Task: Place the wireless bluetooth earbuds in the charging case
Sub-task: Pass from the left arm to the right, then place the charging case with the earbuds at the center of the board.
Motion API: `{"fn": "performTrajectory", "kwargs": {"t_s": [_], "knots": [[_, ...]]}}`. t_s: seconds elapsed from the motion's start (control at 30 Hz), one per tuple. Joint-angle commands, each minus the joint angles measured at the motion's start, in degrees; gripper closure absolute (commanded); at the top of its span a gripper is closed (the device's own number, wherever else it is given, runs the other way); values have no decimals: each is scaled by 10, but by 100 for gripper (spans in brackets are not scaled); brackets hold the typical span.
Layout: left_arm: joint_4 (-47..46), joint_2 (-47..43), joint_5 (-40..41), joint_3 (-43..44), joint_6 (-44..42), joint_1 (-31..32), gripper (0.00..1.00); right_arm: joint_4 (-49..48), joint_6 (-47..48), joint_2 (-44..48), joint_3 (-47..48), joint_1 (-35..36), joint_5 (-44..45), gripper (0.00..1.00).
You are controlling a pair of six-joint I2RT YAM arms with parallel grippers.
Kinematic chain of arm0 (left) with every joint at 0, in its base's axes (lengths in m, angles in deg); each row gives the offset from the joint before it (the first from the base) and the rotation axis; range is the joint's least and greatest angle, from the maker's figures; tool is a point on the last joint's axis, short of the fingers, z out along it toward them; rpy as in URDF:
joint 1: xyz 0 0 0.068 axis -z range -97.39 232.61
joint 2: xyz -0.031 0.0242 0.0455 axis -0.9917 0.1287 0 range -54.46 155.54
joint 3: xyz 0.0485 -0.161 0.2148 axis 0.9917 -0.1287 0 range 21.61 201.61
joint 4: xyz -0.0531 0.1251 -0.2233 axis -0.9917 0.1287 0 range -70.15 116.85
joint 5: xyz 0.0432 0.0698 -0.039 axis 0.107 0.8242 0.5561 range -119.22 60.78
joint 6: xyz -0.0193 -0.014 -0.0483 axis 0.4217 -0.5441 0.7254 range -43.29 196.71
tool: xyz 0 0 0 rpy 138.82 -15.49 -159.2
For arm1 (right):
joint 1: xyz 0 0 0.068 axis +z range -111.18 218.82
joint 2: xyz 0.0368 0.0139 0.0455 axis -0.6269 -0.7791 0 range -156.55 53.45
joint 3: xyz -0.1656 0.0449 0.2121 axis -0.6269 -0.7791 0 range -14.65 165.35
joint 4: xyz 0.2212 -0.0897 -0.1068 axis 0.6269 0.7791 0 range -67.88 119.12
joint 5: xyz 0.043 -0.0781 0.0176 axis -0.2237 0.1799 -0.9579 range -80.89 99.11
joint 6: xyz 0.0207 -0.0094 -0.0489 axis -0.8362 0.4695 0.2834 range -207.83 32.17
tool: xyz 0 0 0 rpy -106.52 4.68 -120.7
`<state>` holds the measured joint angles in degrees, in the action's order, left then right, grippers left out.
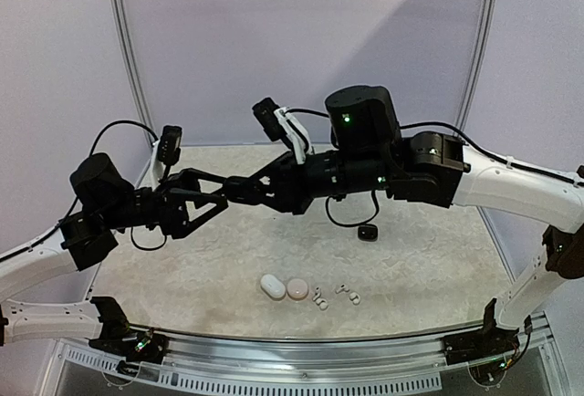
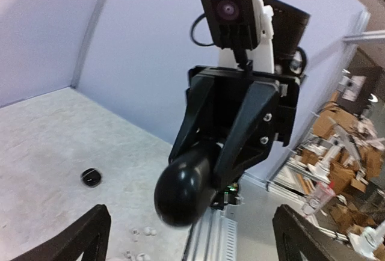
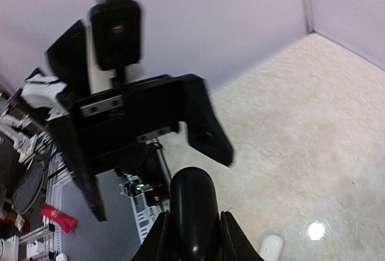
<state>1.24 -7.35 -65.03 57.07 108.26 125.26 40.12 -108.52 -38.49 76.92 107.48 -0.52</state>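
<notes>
Two cases (image 1: 297, 288) side by side; earbuds (image 1: 320, 301) just right of them.

The black case (image 3: 191, 213) is gleaming as smooth, glossy plastic, while the fingers (image 2: 243, 135) clasping it are looking like matt black plastic. The worktop (image 1: 429, 259) is showing a mottled, stone-like beige face that is catching a spot of glare. The earbuds (image 1: 320, 303) are reading as white plastic, too small to judge their finish. The rail (image 1: 319, 343) along the near edge is glinting like silvery metal.

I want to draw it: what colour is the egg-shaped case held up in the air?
Glossy black case; the left wrist view shows it best.
</notes>
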Motion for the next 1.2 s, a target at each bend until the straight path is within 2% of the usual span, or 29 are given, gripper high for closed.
{"fn": "performTrajectory", "kwargs": {"t_s": [0.0,0.17,0.4,0.6,0.83,0.9,1.07,1.17], "knots": [[148,-6,187,-7,-13,-23,1,123,-92,-22,1,-106,17,100],[231,-6,269,-41,-9,-69,1,187,-107,-91,11,-203,-54,100],[207,-7,281,-89,-45,-89,1,248,-66,-228,78,-267,-150,100],[196,-19,300,-119,-57,-91,1,211,-68,-317,83,-290,-213,100],[197,-36,306,-129,-65,-91,1,168,-88,-370,67,-315,-252,97],[196,-36,309,-130,-68,-92,1,176,-83,-382,74,-321,-258,92],[197,-32,316,-126,-72,-95,1,209,-73,-409,95,-332,-252,60],[197,-31,314,-124,-73,-96,1,253,-56,-425,134,-333,-227,52]]}}
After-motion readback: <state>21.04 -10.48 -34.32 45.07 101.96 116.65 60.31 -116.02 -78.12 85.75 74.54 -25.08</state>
